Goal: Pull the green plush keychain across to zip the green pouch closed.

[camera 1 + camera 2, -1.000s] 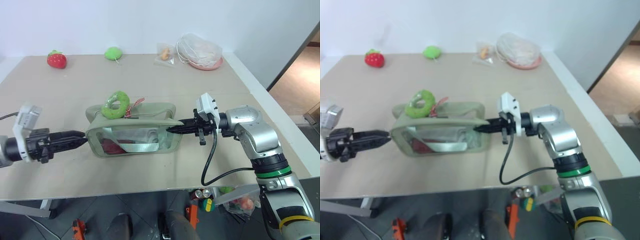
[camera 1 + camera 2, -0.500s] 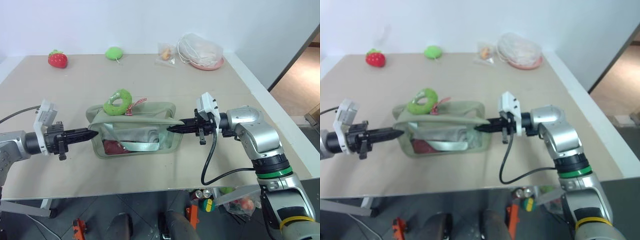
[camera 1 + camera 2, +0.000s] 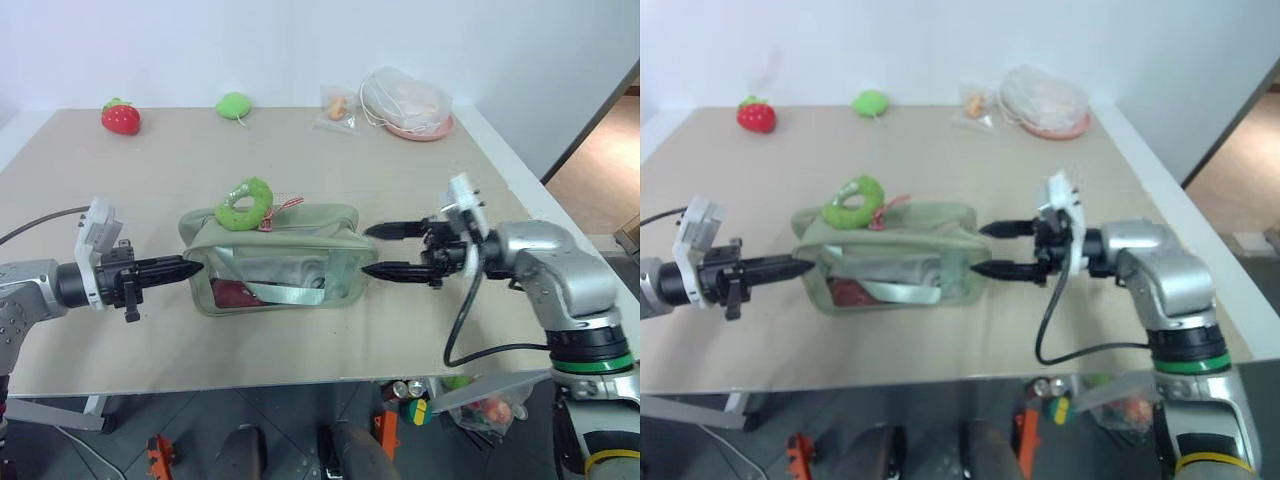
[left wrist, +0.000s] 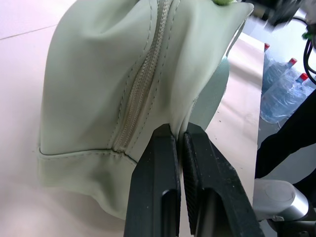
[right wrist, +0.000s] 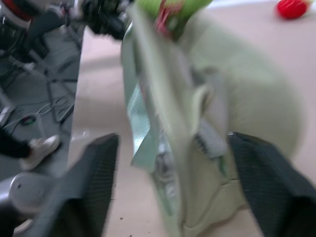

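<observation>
Left gripper is clamped shut on the fabric at one end of the green pouch, its two black fingers pressed together on a fold beside the zipper seam. Right gripper stands just off the pouch's other end with its two fingers spread wide, one above the other, holding nothing. One green pouch sits near the middle of the worktop, between the two grippers: pale sage fabric, a clear front panel, a green strap running slantwise across that panel, and something red visible inside. One green plush keychain rests on the pouch's top edge toward the left gripper's end, a bright lime fuzzy ring with a hole through it and a red-and-white cord trailing from it along the top. From the left wrist view the zipper runs up the middle of the pouch's end; from the right wrist view the pouch's end lies between the two parted fingers without touching them. Farther back on the worktop are one red strawberry plush near the far left corner, one solid green plush beside it, one small clear packet, and one white net bag lying on one pink dish.
</observation>
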